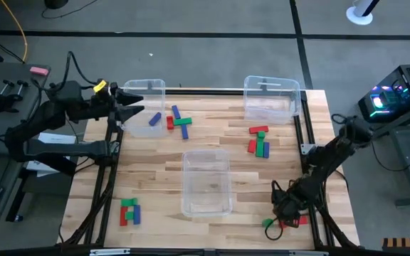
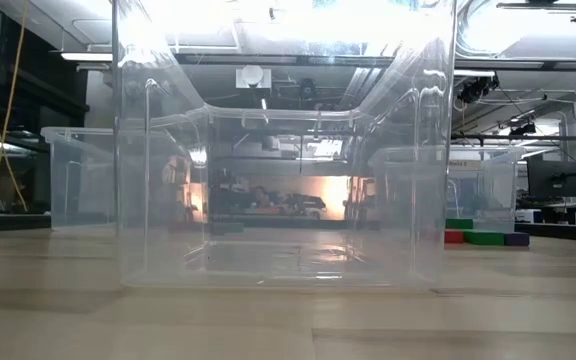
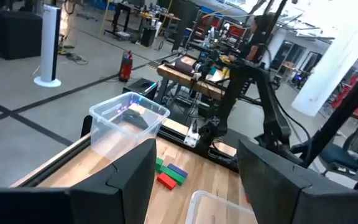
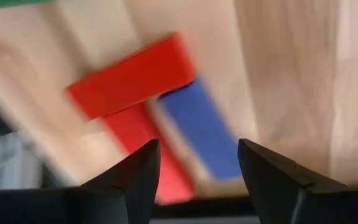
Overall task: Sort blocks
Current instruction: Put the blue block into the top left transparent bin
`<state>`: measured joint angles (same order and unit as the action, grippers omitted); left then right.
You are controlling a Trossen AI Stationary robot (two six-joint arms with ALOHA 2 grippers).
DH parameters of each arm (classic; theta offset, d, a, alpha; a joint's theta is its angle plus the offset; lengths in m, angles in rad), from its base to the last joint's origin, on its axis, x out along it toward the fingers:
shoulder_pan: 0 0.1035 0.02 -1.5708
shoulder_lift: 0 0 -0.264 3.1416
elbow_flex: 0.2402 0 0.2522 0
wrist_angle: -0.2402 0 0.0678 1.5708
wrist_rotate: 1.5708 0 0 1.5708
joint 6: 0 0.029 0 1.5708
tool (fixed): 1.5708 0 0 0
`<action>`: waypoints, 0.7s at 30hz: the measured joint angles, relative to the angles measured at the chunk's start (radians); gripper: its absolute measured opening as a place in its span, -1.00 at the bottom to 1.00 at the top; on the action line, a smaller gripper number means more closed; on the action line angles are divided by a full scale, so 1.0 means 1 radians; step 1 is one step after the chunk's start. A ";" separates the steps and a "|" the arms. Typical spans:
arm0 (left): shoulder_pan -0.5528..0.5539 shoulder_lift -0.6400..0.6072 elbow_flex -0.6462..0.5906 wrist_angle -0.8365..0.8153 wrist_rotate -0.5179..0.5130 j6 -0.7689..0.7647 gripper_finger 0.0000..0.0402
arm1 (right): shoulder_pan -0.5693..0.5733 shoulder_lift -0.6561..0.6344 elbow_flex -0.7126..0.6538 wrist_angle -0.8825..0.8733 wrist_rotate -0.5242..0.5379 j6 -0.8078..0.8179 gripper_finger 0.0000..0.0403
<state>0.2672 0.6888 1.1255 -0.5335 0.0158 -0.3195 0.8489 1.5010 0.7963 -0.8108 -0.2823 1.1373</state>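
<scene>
My right gripper is open and points down over a cluster of blocks at the table's near right corner. Its wrist view shows a red bar, a second red block and a blue block on the wood below the fingers. A green block lies beside them. My left gripper is open and empty at the far-left clear bin, which holds one blue block. Other blocks lie in clusters at far centre, at the right and near left.
An empty clear bin stands in the middle near the front and fills the low view. Another clear bin stands at the far right, also in the left wrist view. Dark frame rails run along both table sides.
</scene>
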 joint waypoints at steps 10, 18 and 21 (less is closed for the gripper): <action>0.000 0.036 0.000 0.000 -0.005 -0.041 0.05 | 0.069 0.114 0.006 0.035 0.081 -0.080 0.06; 0.000 0.079 0.000 0.012 -0.005 -0.044 0.05 | 0.083 0.145 0.007 0.023 0.132 -0.039 0.05; 0.000 0.098 0.000 0.020 -0.006 -0.045 0.05 | 0.081 0.145 0.006 -0.001 0.137 -0.024 -0.09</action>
<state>0.2676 0.7869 1.1252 -0.5135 0.0101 -0.3641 0.9298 1.6465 0.8027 -0.8116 -0.1448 1.1129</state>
